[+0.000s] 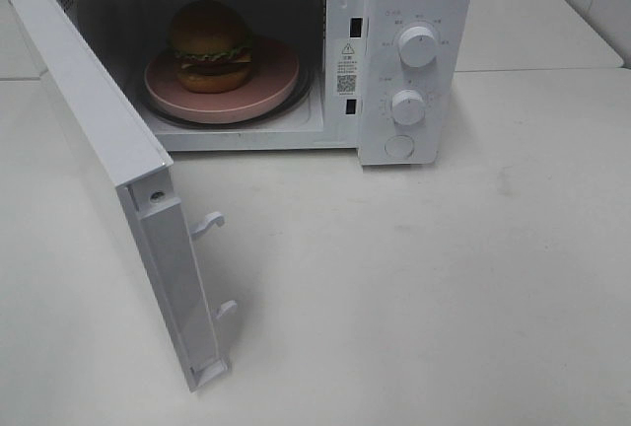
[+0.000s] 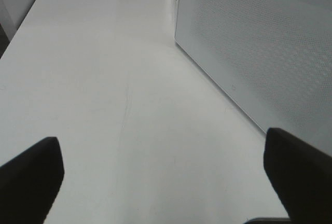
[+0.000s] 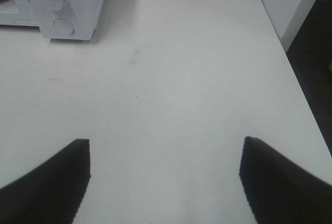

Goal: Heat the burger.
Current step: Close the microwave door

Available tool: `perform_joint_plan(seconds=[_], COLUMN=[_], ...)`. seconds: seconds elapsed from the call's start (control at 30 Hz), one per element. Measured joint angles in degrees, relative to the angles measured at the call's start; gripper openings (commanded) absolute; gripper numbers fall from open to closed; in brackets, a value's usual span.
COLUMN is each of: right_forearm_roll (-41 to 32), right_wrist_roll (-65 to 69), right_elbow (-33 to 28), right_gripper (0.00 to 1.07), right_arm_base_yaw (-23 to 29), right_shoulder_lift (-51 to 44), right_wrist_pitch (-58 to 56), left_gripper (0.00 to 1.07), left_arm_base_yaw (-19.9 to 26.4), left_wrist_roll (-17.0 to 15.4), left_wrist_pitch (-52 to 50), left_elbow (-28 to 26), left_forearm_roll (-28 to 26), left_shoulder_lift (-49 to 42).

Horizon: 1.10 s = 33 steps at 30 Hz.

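Inside the white microwave oven (image 1: 414, 12), whose door (image 1: 99, 140) stands swung wide open, the round burger (image 1: 211, 46) with golden-brown bun, green lettuce and dark patty sits on a pink round plate (image 1: 281, 81). Over the white table (image 2: 104, 79), beside the door's perforated panel, the left gripper (image 2: 162, 154) hovers with its jaws spread wide and empty. The right gripper (image 3: 166, 146) is likewise spread wide, holding nothing, near the oven's dials.

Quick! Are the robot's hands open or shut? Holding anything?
Left gripper: open, holding nothing.
Right gripper: open, holding nothing.
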<state>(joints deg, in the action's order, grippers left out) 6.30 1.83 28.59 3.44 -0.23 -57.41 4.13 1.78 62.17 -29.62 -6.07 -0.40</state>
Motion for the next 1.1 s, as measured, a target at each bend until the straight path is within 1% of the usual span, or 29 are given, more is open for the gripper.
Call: perform_joint_plan(seconds=[0.33, 0.37, 0.4, 0.43, 0.47, 0.5, 0.53, 0.57, 0.6, 0.63, 0.67, 0.7, 0.73, 0.77, 0.8, 0.83, 0.87, 0.9, 0.93, 0.97, 1.0, 1.03, 1.1], right_forearm_roll=[0.00, 0.00, 0.00, 0.00, 0.00, 0.00, 0.00, 0.00, 0.00, 0.00, 0.00, 0.00, 0.00, 0.00, 0.00, 0.00, 0.00, 0.00, 0.00, 0.00, 0.00, 0.00, 0.00], right_wrist_roll=[0.00, 0.00, 0.00, 0.00, 0.00, 0.00, 0.00, 0.00, 0.00, 0.00, 0.00, 0.00, 0.00, 0.00, 0.00, 0.00, 0.00, 0.00, 0.00, 0.00, 0.00, 0.00, 0.00], right_elbow=[0.00, 0.00, 0.00, 0.00, 0.00, 0.00, 0.00, 0.00, 0.00, 0.00, 0.00, 0.00, 0.00, 0.00, 0.00, 0.00, 0.00, 0.00, 0.00, 0.00, 0.00, 0.00, 0.00], right_gripper=[0.76, 0.76, 0.76, 0.76, 0.76, 0.76, 0.76, 0.76, 0.76, 0.76, 0.76, 0.76, 0.76, 0.76, 0.76, 0.76, 0.76, 0.76, 0.76, 0.76, 0.76, 0.76, 0.76], right_arm_base_yaw=[0.00, 0.00, 0.00, 0.00, 0.00, 0.00, 0.00, 0.00, 0.00, 0.00, 0.00, 0.00, 0.00, 0.00, 0.00, 0.00, 0.00, 0.00, 0.00, 0.00, 0.00, 0.00, 0.00], right_shoulder_lift=[0.00, 0.00, 0.00, 0.00, 0.00, 0.00, 0.00, 0.00, 0.00, 0.00, 0.00, 0.00, 0.00, 0.00, 0.00, 0.00, 0.00, 0.00, 0.00, 0.00, 0.00, 0.00, 0.00], right_wrist_pitch=[0.00, 0.00, 0.00, 0.00, 0.00, 0.00, 0.00, 0.00, 0.00, 0.00, 0.00, 0.00, 0.00, 0.00, 0.00, 0.00, 0.00, 0.00, 0.00, 0.00, 0.00, 0.00, 0.00], left_gripper=[1.00, 0.99, 0.96, 0.96, 0.90, 0.90, 0.87, 0.77, 0.77, 0.64, 0.59, 0.59, 0.45, 0.39, 0.39, 0.25, 0.25, 0.08, 0.03, 0.03, 0.00, 0.00, 0.00], left_arm_base_yaw=[0.00, 0.00, 0.00, 0.00, 0.00, 0.00, 0.00, 0.00, 0.00, 0.00, 0.00, 0.00, 0.00, 0.00, 0.00, 0.00, 0.00, 0.00, 0.00, 0.00, 0.00, 0.00, 0.00], left_wrist_roll=[0.00, 0.00, 0.00, 0.00, 0.00, 0.00, 0.00, 0.00, 0.00, 0.00, 0.00, 0.00, 0.00, 0.00, 0.00, 0.00, 0.00, 0.00, 0.00, 0.00, 0.00, 0.00, 0.00], left_wrist_pitch=[0.00, -0.46, -1.32, -1.32, -3.55, -3.55, -5.79, -6.88, -6.88, -9.05, -10.14, -10.14, -12.32, -14.32, -14.32, -15.18, -15.18, -17.30, -18.33, -18.33, -21.49, -25.55, -27.22], left_elbow=[-0.11, -0.63, -0.97, -0.97, -1.43, -1.43, -1.49, -1.49, -1.49, -1.49, -1.43, -1.43, -0.97, 0.17, 0.17, 0.74, 0.74, 2.12, 2.64, 2.64, 3.72, 4.70, 5.16], left_forearm_roll=[0.00, 0.00, 0.00, 0.00, 0.00, 0.00, 0.06, 0.11, 0.11, 0.23, 0.23, 0.23, 0.34, 0.40, 0.40, 0.40, 0.40, 0.40, 0.46, 0.46, 0.46, 0.46, 0.46], left_shoulder_lift=[0.34, 1.43, 2.23, 2.23, 3.84, 3.84, 5.73, 6.70, 6.70, 8.31, 9.17, 9.17, 10.43, 11.92, 11.92, 12.61, 12.61, 14.50, 15.30, 15.30, 17.36, 19.25, 20.28])
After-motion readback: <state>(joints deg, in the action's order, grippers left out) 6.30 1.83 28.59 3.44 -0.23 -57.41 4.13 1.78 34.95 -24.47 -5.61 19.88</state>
